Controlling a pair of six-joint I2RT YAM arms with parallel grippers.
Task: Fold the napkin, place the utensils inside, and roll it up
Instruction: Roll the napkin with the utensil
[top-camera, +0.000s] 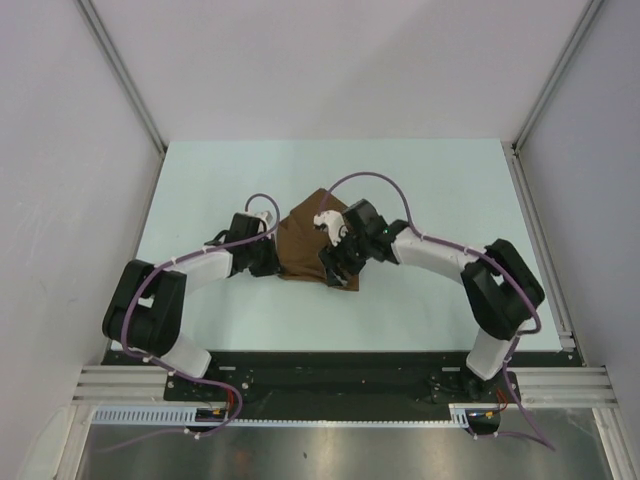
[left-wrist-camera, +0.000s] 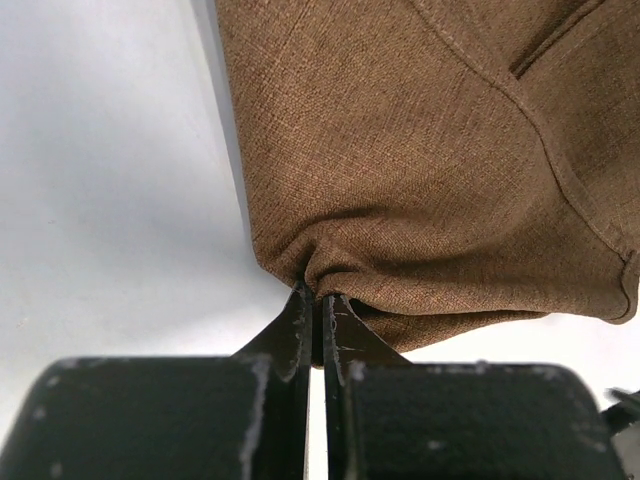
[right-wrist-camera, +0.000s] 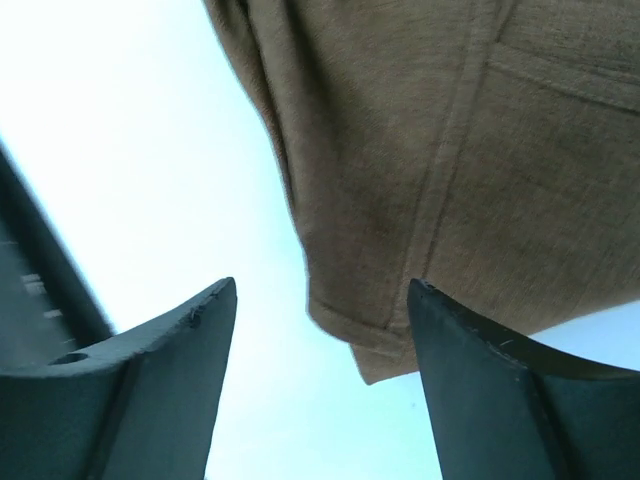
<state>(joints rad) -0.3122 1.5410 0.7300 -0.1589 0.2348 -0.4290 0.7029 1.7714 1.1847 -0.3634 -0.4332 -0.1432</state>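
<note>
The brown napkin lies folded in the middle of the table, between the two arms. My left gripper is shut on the napkin's left edge; in the left wrist view the cloth bunches up where the fingertips pinch it. My right gripper is open over the napkin's near right corner. In the right wrist view that corner hangs between the two spread fingers, touching neither. The fork and the dark-handled utensil are out of view.
The pale table runs between grey walls on the left, right and back. A black base rail carries both arms at the near edge. Purple cables loop above the wrists.
</note>
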